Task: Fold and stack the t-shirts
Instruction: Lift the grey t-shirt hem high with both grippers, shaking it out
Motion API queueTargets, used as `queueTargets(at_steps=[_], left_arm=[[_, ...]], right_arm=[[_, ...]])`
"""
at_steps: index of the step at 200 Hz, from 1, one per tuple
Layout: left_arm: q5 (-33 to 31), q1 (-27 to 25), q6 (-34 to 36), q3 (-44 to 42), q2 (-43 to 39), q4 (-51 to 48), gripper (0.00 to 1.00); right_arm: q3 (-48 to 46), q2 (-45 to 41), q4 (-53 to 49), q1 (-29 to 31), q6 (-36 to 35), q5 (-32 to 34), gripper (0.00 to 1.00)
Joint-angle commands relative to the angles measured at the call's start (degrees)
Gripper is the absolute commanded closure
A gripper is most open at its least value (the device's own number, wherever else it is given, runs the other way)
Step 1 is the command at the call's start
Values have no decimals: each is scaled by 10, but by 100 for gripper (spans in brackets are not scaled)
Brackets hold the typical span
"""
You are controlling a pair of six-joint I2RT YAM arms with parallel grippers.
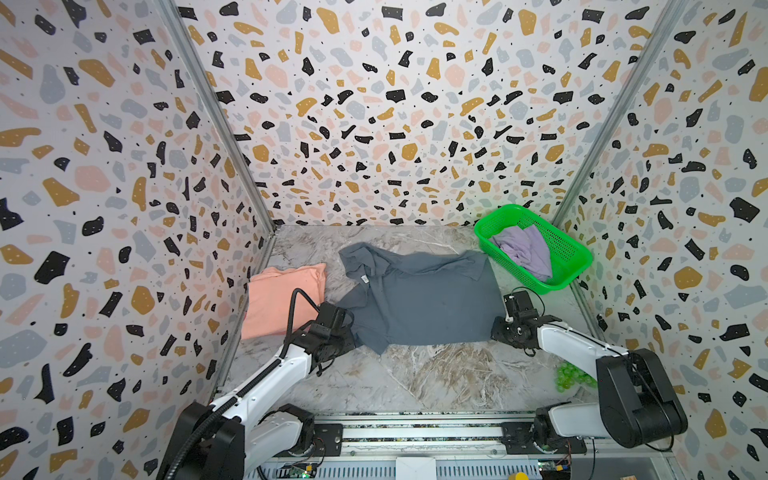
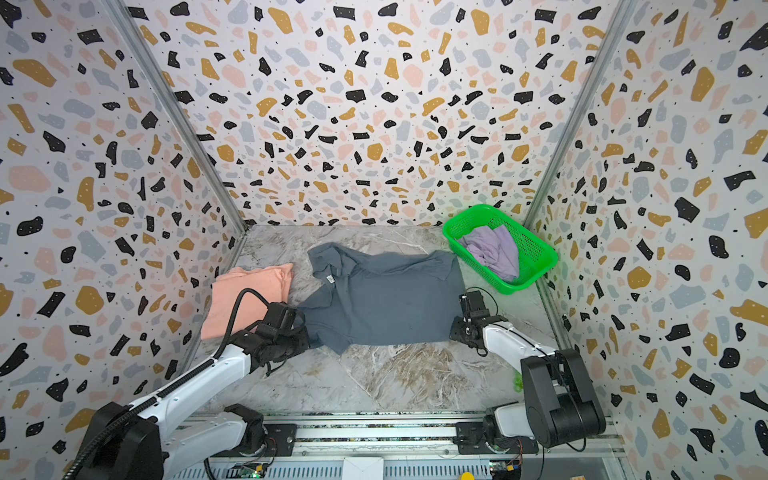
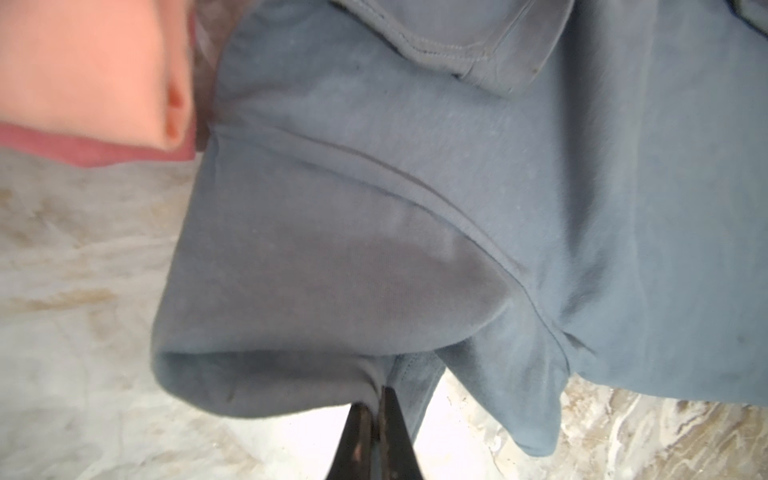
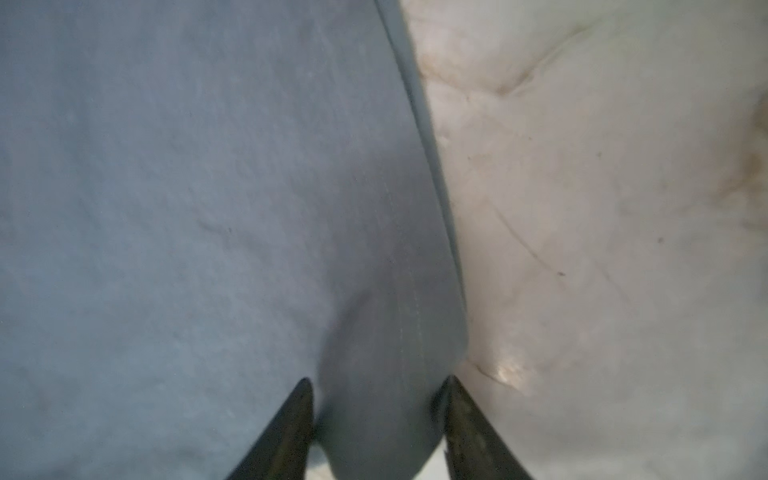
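The dark slate-grey t-shirt (image 1: 424,299) (image 2: 386,303) lies spread out mid-table, its white neck label (image 1: 365,279) showing. My left gripper (image 3: 376,399) is shut on the hem of its near-left sleeve (image 3: 291,291), at the shirt's left side in both top views (image 1: 348,332) (image 2: 308,332). My right gripper (image 4: 379,386) stands at the shirt's right edge (image 1: 498,328) (image 2: 456,328), fingers still apart with the hem (image 4: 386,332) bunched between them. A folded salmon-pink t-shirt (image 1: 282,299) (image 3: 91,75) lies to the left. The lilac t-shirt (image 1: 525,249) sits crumpled in the basket.
The bright green mesh basket (image 1: 569,257) (image 2: 536,249) stands tilted in the back right corner. Small green objects (image 1: 573,376) lie by the right arm's elbow. Patterned walls close in the marble table (image 1: 415,374) on three sides.
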Motion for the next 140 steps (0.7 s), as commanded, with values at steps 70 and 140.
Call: queueTargets(at_steps=[70,140], left_arm=[[-126,2,131,349,-127,-90,100],[-226,2,319,677,-153,15,100]], right_arm=[[373,-151,-142,-12,-121,32,100],[660,-190,-64,-12,-223,-26,100]])
